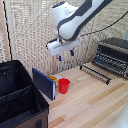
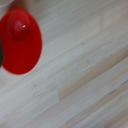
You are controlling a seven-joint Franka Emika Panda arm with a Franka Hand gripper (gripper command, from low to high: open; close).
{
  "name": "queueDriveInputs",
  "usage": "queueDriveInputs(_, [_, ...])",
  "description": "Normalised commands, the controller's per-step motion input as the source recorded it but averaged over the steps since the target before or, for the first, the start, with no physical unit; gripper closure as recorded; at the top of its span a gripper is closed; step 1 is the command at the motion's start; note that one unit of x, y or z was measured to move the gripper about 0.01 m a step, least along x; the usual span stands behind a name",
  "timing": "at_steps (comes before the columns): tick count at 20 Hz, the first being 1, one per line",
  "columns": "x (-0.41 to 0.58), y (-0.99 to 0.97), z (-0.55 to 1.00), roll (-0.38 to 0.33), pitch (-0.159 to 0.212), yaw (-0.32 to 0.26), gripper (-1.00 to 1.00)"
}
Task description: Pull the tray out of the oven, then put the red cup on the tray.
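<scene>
In the exterior view we see the gripper (image 1: pixel 65 55) hanging in the air above the wooden table (image 1: pixel 90 102), with nothing between its two short blue-tipped fingers (image 1: pixel 60 58); the fingers stand apart from each other, so we judge them as spread and holding nothing. Below the gripper, a little toward the exterior view's left, the red cup (image 1: pixel 64 85) stands upright on the table with its mouth up. Just beside the cup, on the exterior view's left, a blue flat panel (image 1: pixel 44 83) stands on its edge and leans against the big black bin (image 1: pixel 20 97), and a yellow-orange item (image 1: pixel 52 78) lies between the panel and the cup. The oven (image 1: pixel 114 55) sits at the exterior view's right, well apart from the cup. Its door (image 1: pixel 96 73) is folded down in front of it with the long bar handle at its near edge. Inside the opening we see the ribbed tray (image 1: pixel 111 62), which appears to be still within the oven body. In the wrist view we look down into the red cup (image 2: pixel 20 42) from above, and the rest of the picture is the pale wooden boards (image 2: pixel 85 75) of the table.
</scene>
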Motion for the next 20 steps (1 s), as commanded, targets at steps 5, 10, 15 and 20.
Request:
queueDriveInputs(5, [0.0,-0.2,-0.15,-0.329,0.0,0.171,-1.0])
queueDriveInputs(10, [0.0,-0.18,-0.12,-0.323,0.0,0.186,-1.0])
queueDriveInputs(15, [0.0,-0.16,-0.1,-0.317,0.002,0.194,-1.0])
queueDriveInputs(20, [0.0,-0.18,-0.11,-0.321,0.002,0.186,-1.0])
